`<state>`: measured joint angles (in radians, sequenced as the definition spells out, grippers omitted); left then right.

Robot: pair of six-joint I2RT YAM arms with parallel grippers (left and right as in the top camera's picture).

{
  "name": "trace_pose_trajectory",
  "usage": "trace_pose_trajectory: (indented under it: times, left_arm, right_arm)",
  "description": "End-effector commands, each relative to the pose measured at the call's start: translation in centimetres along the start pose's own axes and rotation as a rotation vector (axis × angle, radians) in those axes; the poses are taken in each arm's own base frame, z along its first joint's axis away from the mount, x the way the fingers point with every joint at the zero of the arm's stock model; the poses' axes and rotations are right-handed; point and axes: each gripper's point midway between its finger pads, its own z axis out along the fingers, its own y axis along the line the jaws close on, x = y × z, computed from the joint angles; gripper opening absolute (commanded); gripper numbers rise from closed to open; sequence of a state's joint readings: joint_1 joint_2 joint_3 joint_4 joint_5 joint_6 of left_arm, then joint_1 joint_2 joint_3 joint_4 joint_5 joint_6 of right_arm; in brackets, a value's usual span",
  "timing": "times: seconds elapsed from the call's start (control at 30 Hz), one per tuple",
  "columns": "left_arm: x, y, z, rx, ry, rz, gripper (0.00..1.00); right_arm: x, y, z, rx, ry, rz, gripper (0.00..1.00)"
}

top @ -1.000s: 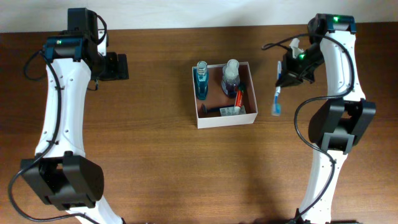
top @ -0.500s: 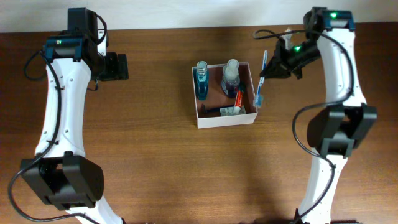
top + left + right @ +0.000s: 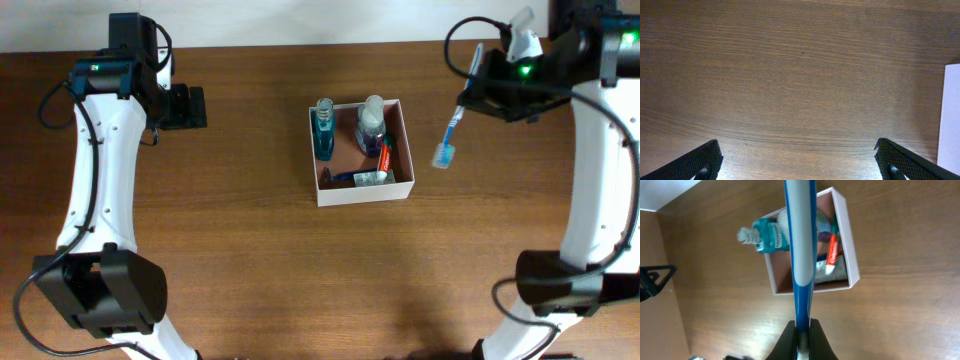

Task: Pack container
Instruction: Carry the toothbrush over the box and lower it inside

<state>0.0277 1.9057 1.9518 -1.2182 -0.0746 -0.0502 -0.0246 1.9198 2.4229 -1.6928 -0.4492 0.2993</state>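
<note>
The container (image 3: pixel 403 190), a shallow white-walled box with a reddish-brown inside, sits mid-table. It holds two blue bottles (image 3: pixel 324 130), a toothpaste tube (image 3: pixel 384 157) and a razor. My right gripper (image 3: pixel 476 92) is shut on a blue and white toothbrush (image 3: pixel 452 128) and holds it in the air to the right of the container, head down. In the right wrist view the toothbrush (image 3: pixel 800 245) runs up from my gripper (image 3: pixel 801 332) across the container (image 3: pixel 854 260). My left gripper (image 3: pixel 190 106) is open and empty at the far left; its fingertips (image 3: pixel 700 162) frame bare wood.
A pale wall strip runs along the table's far edge (image 3: pixel 300 20). A white edge, the container's wall, shows at the right of the left wrist view (image 3: pixel 950 115).
My right gripper has swung with the toothbrush: from right of the container to its right wall, then back right and higher. The left arm has not moved.
</note>
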Motion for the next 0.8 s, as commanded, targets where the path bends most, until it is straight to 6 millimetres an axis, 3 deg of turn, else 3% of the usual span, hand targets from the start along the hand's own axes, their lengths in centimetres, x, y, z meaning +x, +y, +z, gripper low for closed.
trace_pose_trajectory:
  times: [0.0,0.1,0.37,0.63,0.77]
  left_arm:
    - [0.2,-0.1,0.0,0.008,0.004,-0.005,0.99]
    - [0.2,-0.1,0.0,0.008,0.004,-0.005,0.99]
    - [0.2,-0.1,0.0,0.008,0.004,-0.005,0.99]
    - [0.2,-0.1,0.0,0.008,0.004,-0.005,1.0]
    - [0.2,-0.1,0.0,0.008,0.004,-0.005,0.99]
  right_arm:
    - [1.2,1.3,1.1,0.05,0.02,0.097,0.04]
    - [2.6,1.9,2.9,0.115,0.054,0.223,0.04]
    - [5.0,-0.2,6.2,0.319,0.063,0.634,0.04]
    - [5.7,1.0,12.4,0.307,0.067,0.661,0.04]
    - [6.0,0.7,14.9,0.313,0.058,0.687,0.04]
